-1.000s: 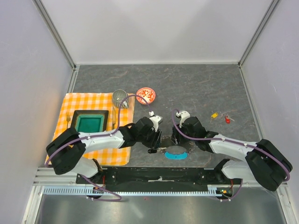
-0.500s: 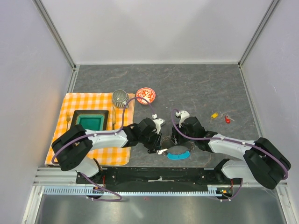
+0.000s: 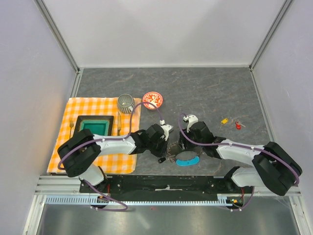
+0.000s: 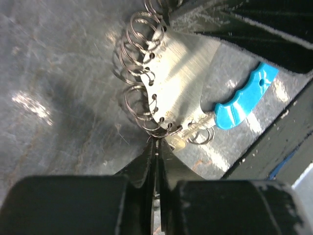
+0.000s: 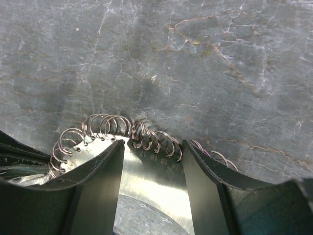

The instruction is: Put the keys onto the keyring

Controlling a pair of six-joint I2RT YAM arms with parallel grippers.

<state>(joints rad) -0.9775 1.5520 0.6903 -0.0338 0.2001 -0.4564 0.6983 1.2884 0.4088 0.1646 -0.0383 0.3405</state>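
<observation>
The keyring (image 3: 179,153), a shiny metal plate fringed with wire rings, lies near the table's front edge with its blue tag (image 3: 187,162). My left gripper (image 3: 167,149) is at its left rim. In the left wrist view the gripper (image 4: 157,142) is shut on a thin metal piece seen edge-on, touching the rings beside the plate (image 4: 178,73) and tag (image 4: 242,95). A small black piece (image 3: 160,159), apparently the black key, sits below it. My right gripper (image 3: 182,146) is open, and its fingers straddle several rings over the plate (image 5: 146,181). The yellow key (image 3: 224,121) and red key (image 3: 238,126) lie at the right.
An orange checked cloth (image 3: 98,110) at the left holds a teal tray (image 3: 93,129), a fork (image 3: 71,125) and a ribbed metal cup (image 3: 125,103). A red bowl (image 3: 152,100) stands just right of the cup. The black base rail (image 3: 166,185) runs below the keyring.
My left gripper has lowered and closed, up against the keyring's rim. The right gripper has stayed over the keyring, which shifted slightly.
</observation>
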